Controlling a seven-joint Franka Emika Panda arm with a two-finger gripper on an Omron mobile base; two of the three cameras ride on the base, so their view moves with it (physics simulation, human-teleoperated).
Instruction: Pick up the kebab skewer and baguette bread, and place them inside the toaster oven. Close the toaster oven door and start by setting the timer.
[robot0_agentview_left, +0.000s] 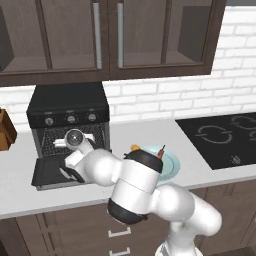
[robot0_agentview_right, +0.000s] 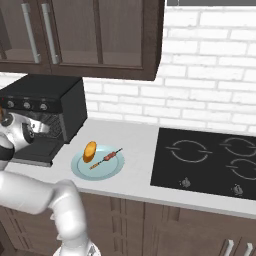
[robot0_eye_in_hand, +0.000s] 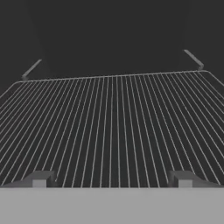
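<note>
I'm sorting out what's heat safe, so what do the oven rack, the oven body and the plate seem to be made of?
The wire rack: thin pale parallel wires, probably bare metal. The toaster oven: matte black casing, likely painted metal, with shiny silver knobs. The plate: smooth pale blue with a soft sheen, perhaps glazed ceramic, though plastic can't be excluded in this render.
</note>
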